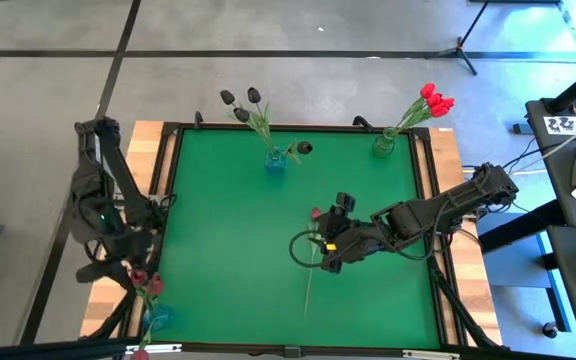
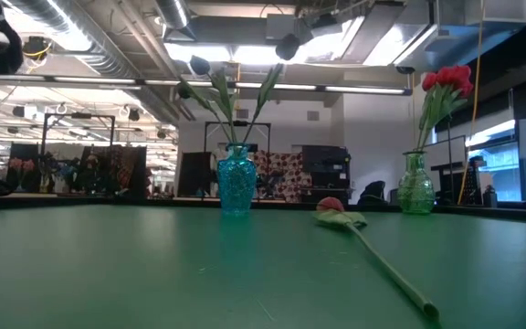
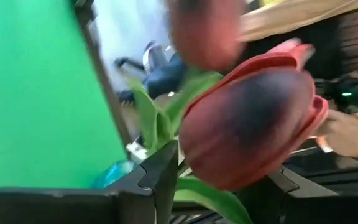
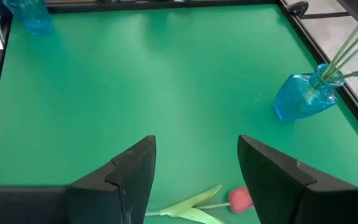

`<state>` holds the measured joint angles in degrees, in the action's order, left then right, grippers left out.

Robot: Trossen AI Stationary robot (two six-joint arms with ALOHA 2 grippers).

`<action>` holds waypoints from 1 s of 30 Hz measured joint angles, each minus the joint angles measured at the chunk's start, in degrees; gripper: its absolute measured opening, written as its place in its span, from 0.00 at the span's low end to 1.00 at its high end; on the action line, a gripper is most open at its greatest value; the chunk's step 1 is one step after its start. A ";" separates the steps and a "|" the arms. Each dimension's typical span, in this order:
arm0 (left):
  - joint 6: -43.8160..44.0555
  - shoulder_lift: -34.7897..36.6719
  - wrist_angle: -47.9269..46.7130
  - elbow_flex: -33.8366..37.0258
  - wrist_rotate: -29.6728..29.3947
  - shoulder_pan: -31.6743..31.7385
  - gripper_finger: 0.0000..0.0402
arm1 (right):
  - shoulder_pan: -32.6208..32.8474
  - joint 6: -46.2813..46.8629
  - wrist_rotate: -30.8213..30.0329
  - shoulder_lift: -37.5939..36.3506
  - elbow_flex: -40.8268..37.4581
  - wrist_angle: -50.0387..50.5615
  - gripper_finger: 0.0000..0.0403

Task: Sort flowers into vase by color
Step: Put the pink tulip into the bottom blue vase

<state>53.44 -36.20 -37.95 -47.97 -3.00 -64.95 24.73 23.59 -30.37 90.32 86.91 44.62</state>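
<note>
A red tulip (image 1: pixel 315 214) lies flat mid-mat, its stem running toward the table's near edge. My right gripper (image 4: pixel 194 180) hovers well above its head, jaws apart. My left gripper (image 1: pixel 136 272), off the mat's left edge, is partly open at a maroon tulip (image 3: pixel 247 121).

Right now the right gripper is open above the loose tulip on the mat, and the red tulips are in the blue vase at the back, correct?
Not quite. The red tulips stand in the green vase; the blue vase holds the dark ones, as the high view shows. The right gripper is indeed open above the loose tulip.
</note>
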 joint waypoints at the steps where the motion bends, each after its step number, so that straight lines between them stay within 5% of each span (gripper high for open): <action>1: 1.05 -0.81 -0.73 0.00 0.13 0.00 0.35 | 0.00 0.03 0.07 0.00 0.00 -0.29 0.56; 20: 12.11 -4.95 -1.14 -3.69 8.14 -0.98 0.49 | -0.02 0.13 -0.48 0.00 0.00 -0.66 0.56; 30: 15.48 -4.95 -9.11 -5.79 6.67 -1.62 0.49 | -0.02 -1.41 -0.56 0.00 0.00 0.47 0.56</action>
<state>68.93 -41.15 -47.06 -53.75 3.67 -66.57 24.71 22.18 -30.93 90.32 86.91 45.09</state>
